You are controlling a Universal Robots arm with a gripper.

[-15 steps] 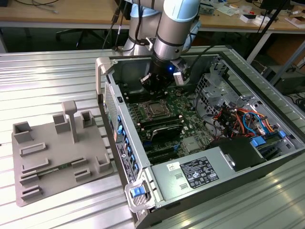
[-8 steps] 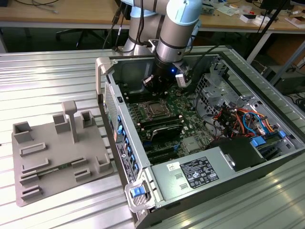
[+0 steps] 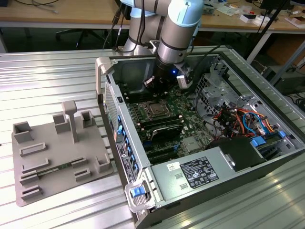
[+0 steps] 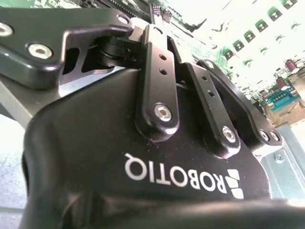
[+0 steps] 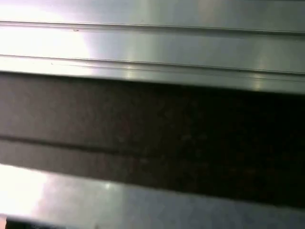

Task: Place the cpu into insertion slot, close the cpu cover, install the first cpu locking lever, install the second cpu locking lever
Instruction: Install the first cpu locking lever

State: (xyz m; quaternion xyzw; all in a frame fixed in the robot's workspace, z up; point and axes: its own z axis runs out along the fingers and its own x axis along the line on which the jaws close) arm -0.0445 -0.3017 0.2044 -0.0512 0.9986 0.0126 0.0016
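An open computer case (image 3: 200,143) is lying on its side on a ribbed metal table (image 3: 47,76), with the green motherboard (image 3: 181,119) facing up. The robot arm (image 3: 174,33) is reaching down into the case, its gripper (image 3: 156,86) hanging just above the socket, where the cpu (image 3: 156,109) is sitting inside the silvery cpu cover (image 3: 148,103). A grey parts fixture (image 3: 52,152) is resting on the table at the exterior view's left, beside the case.

Exterior view high, facing computer case (image 3: 200,157).
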